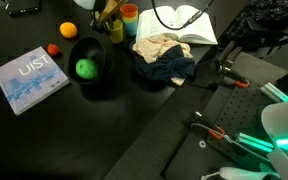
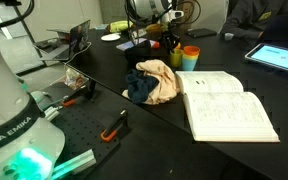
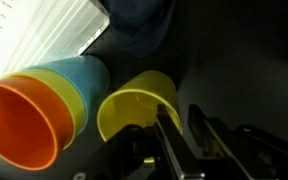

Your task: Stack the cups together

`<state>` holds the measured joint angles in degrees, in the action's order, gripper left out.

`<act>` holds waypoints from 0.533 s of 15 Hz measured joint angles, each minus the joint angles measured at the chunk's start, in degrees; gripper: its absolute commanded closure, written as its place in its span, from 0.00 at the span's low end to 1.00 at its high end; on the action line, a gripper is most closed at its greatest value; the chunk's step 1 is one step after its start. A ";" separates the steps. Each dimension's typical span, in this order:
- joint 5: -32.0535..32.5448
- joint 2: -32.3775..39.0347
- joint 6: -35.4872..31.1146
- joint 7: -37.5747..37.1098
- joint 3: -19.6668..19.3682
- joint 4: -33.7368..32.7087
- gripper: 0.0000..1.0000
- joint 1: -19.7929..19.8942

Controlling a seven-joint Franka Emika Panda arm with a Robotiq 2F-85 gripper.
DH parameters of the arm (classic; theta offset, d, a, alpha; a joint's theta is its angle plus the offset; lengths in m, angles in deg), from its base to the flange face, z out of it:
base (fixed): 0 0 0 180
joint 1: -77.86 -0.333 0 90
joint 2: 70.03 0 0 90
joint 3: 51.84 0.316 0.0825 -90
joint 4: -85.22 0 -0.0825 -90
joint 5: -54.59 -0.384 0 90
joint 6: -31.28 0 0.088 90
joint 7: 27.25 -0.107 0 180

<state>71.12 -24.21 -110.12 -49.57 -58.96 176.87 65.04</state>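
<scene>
In the wrist view an orange cup (image 3: pixel 19 125) sits nested in a yellow-green cup (image 3: pixel 59 85), which sits in a light blue cup (image 3: pixel 89 75). This stack lies to the left of my gripper (image 3: pixel 174 135). A separate yellow cup (image 3: pixel 134 100) is at my fingers, with one finger inside its rim and the other outside. The gripper is closing on that rim. In both exterior views the stack (image 1: pixel 130 18) (image 2: pixel 189 56) stands at the far side of the table, with the yellow cup (image 1: pixel 115 32) beside it under the gripper (image 1: pixel 109 15).
A black bowl (image 1: pixel 96 80) holds a green ball (image 1: pixel 85 68). An orange fruit (image 1: pixel 68 30) and a blue book (image 1: pixel 29 80) lie nearby. A pile of cloth (image 1: pixel 162 55) (image 2: pixel 154 80) and an open book (image 1: pixel 189 22) (image 2: pixel 224 105) lie close to the cups.
</scene>
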 measured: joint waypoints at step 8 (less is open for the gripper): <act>-6.22 -0.13 7.33 0.09 0.82 -4.44 0.95 0.83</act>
<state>64.90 -24.34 -102.79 -49.48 -58.14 172.43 65.87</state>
